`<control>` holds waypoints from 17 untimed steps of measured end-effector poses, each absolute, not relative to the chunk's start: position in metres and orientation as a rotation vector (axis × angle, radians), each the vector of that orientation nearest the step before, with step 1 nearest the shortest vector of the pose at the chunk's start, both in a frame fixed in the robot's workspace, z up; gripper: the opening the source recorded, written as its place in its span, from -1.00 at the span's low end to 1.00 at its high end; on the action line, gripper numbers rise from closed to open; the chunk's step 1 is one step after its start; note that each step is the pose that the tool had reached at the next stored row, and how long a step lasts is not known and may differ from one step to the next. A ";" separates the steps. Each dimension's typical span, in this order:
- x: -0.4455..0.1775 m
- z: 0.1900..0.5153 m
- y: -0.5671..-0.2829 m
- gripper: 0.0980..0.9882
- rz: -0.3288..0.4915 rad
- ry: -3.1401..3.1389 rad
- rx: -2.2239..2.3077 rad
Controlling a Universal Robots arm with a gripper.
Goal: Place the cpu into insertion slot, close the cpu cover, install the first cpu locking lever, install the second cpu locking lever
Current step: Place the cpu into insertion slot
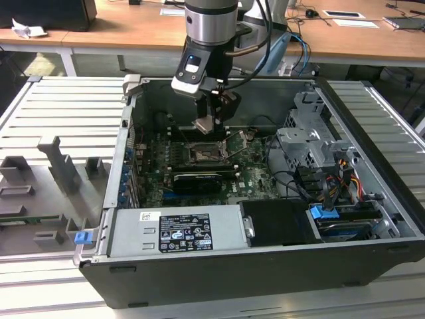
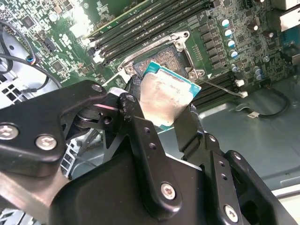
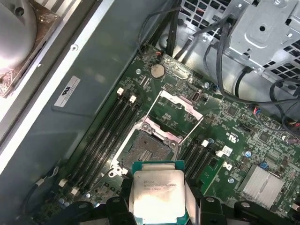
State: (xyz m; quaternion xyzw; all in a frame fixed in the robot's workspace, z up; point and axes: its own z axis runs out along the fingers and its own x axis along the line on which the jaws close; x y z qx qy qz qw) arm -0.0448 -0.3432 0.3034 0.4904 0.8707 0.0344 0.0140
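My gripper (image 1: 207, 123) hangs inside the open computer case, shut on the cpu (image 1: 204, 125), a flat square chip with a dull silvery top. In both wrist views the chip (image 2: 165, 96) (image 3: 157, 191) is clamped by its edges between the black fingers (image 2: 137, 117). It is tilted and held a short way above the insertion slot (image 3: 146, 151) (image 2: 161, 57), apart from it. The slot lies bare on the green board. The cpu cover (image 3: 182, 104), a silvery frame, stands swung open on the slot's right side. A thin wire lever (image 2: 225, 87) sticks out beside the slot.
Black memory slots (image 3: 105, 140) run along both sides of the slot. The grey case wall (image 3: 93, 70) is close by. A drive cage (image 1: 312, 143) with cables stands at the exterior view's right, and a power supply box (image 1: 176, 229) lies in front. A finned heatsink (image 3: 262, 185) sits on the board.
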 end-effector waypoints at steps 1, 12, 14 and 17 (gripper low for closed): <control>-0.045 0.303 -0.343 -0.03 0.106 2.706 1.534; -0.044 0.301 -0.343 -0.03 0.083 2.565 1.742; -0.044 0.300 -0.343 -0.03 0.081 2.517 1.808; -0.044 0.298 -0.343 -0.03 0.078 2.430 1.920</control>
